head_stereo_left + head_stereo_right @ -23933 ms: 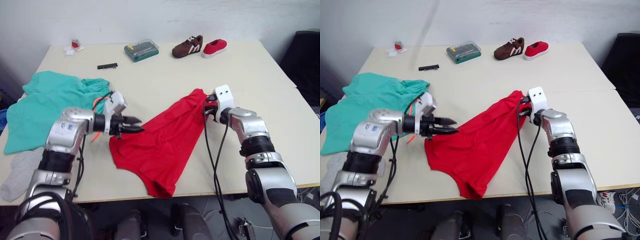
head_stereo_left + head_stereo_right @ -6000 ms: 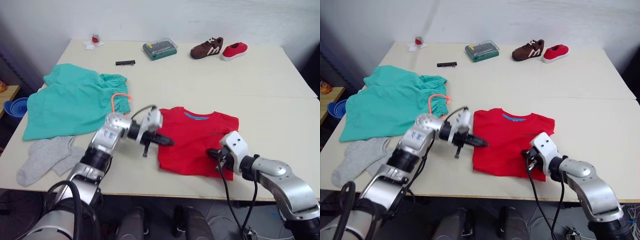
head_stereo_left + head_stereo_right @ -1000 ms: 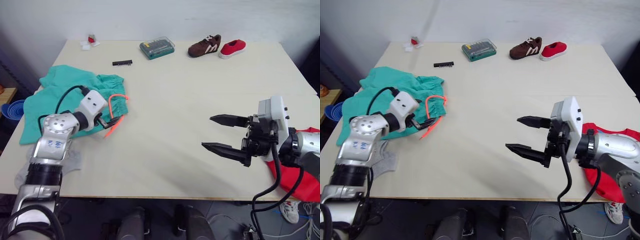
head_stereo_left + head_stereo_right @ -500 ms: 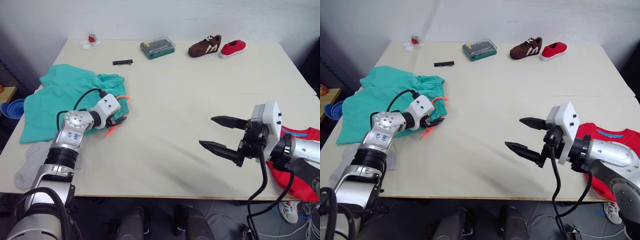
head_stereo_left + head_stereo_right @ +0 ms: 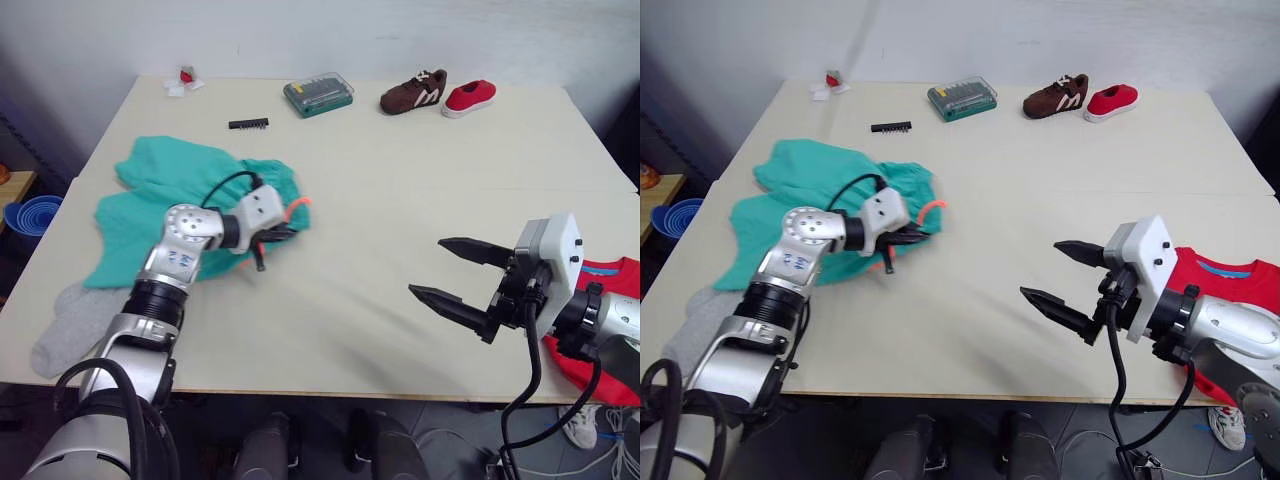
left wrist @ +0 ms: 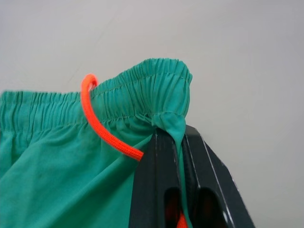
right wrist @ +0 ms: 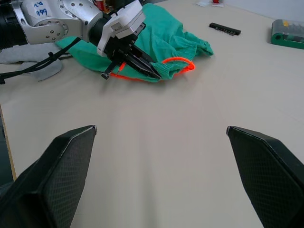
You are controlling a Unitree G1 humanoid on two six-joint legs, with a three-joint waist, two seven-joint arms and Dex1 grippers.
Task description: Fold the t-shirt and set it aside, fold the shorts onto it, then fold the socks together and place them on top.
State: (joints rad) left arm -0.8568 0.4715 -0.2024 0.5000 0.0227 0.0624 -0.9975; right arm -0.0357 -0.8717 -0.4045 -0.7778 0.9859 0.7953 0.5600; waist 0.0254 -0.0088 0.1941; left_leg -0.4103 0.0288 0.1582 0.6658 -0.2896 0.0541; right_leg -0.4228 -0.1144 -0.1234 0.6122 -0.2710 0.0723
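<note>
Head views. One pair of teal-green shorts [image 5: 160, 205] lay bunched on the left half of the table [image 5: 400, 190]. The left gripper [image 5: 283, 232] was clamped on the waistband edge, at the side of the shorts nearest the table centre, with one loop of orange drawstring [image 5: 298, 203] standing just beside it. One grey patch of socks [image 5: 62, 325] lay at the near left table edge, partly under the left arm; the count of socks could not be told. One red t-shirt [image 5: 1225, 290] lay at the near right edge, partly behind the right arm. The right gripper [image 5: 455, 274] hovered over bare table well apart from the shorts, its jaws spread wide and holding nothing. Along the far edge stood one green bit case [image 5: 318, 94], one black bit strip [image 5: 248, 124], one brown shoe [image 5: 413, 90] and one red shoe [image 5: 469, 97], the two shoes just beside each other.

Left wrist view. The two black fingers [image 6: 159, 185] were pressed together with a fold of the teal waistband pinched between them. The gathered elastic rose beyond the tips, and the drawstring curved across the cloth to the fingers.

Right wrist view. Two fingertips [image 7: 66, 171] stood far apart at the sides, with bare table between them. Beyond, the left gripper gripped the shorts, and the bit strip and a corner of the bit case lay farther off.
</note>
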